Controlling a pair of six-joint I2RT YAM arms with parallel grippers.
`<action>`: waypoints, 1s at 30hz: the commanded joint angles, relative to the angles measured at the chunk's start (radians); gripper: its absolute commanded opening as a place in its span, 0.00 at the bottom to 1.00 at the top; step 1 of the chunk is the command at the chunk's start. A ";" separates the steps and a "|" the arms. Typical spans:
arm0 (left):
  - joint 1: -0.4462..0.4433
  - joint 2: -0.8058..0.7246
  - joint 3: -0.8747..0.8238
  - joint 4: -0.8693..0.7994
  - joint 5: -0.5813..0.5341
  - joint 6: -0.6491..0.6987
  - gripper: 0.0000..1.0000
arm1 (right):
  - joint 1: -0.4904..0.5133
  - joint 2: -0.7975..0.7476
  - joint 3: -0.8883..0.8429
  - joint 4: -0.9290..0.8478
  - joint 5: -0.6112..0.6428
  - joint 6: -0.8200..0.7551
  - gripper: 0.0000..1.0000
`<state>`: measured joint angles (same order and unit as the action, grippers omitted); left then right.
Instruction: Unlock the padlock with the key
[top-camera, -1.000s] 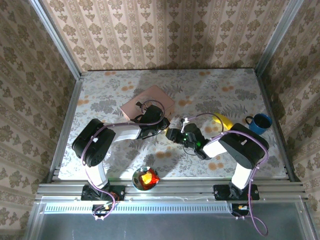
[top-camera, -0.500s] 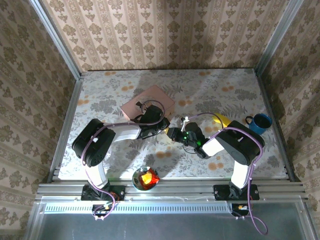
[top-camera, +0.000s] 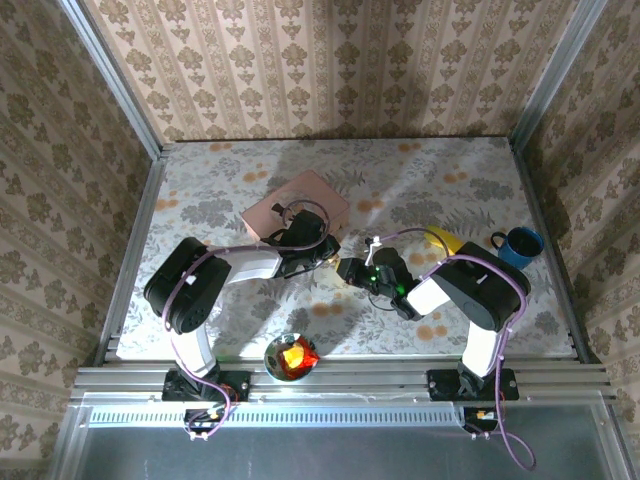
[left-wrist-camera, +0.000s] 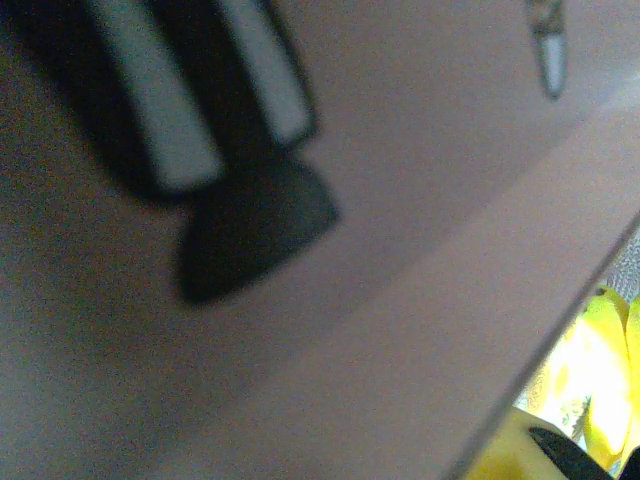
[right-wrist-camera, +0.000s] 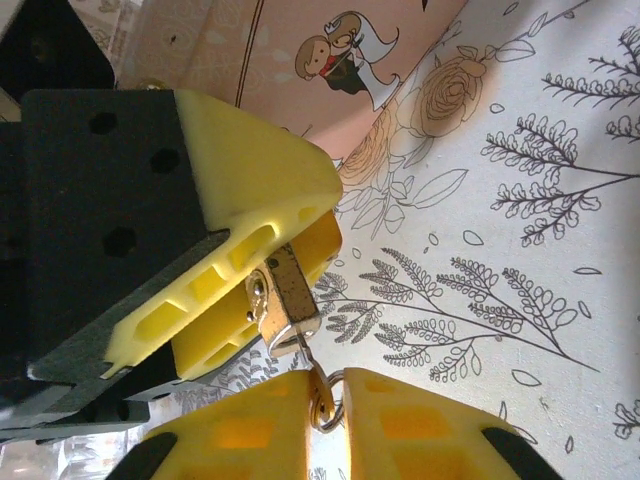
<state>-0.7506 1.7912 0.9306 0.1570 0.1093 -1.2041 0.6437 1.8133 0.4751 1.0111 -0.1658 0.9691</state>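
The small brass padlock (right-wrist-camera: 283, 298) is pinched between the yellow fingers (right-wrist-camera: 255, 175) of my left gripper (right-wrist-camera: 275, 285), a little above the table. The thin key (right-wrist-camera: 322, 385) sticks out of the padlock's lower end, its shaft in the keyhole. My right gripper (right-wrist-camera: 335, 388) is closing on the key's head and ring, with both yellow fingertips around it. From above, the left gripper (top-camera: 325, 257) and the right gripper (top-camera: 350, 268) meet tip to tip just in front of the pink box (top-camera: 295, 205). In the left wrist view, the blurred pink box (left-wrist-camera: 400, 250) sits very close.
The pink box (right-wrist-camera: 300, 60) lies right behind the grippers. A yellow banana (top-camera: 443, 240) and a blue mug (top-camera: 520, 245) sit to the right. A bowl with orange contents (top-camera: 291, 357) stands at the near edge. Metal rails border the flowered table (top-camera: 450, 180).
My right gripper's fingers have been closing around the key's head, and it has edged slightly right. The left gripper has stayed still with the padlock.
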 joint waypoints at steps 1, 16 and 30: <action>-0.006 0.016 -0.026 -0.039 0.114 -0.027 0.00 | -0.004 -0.031 -0.018 0.014 0.015 -0.003 0.13; -0.022 0.029 -0.008 -0.044 0.136 -0.014 0.00 | -0.019 0.010 0.075 0.017 -0.017 -0.033 0.00; -0.023 0.009 -0.003 -0.058 0.134 0.005 0.00 | -0.055 -0.003 0.124 -0.015 -0.049 -0.044 0.14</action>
<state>-0.7441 1.7958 0.9348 0.1585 0.0986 -1.1931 0.6029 1.8194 0.5377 0.9325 -0.2535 0.9428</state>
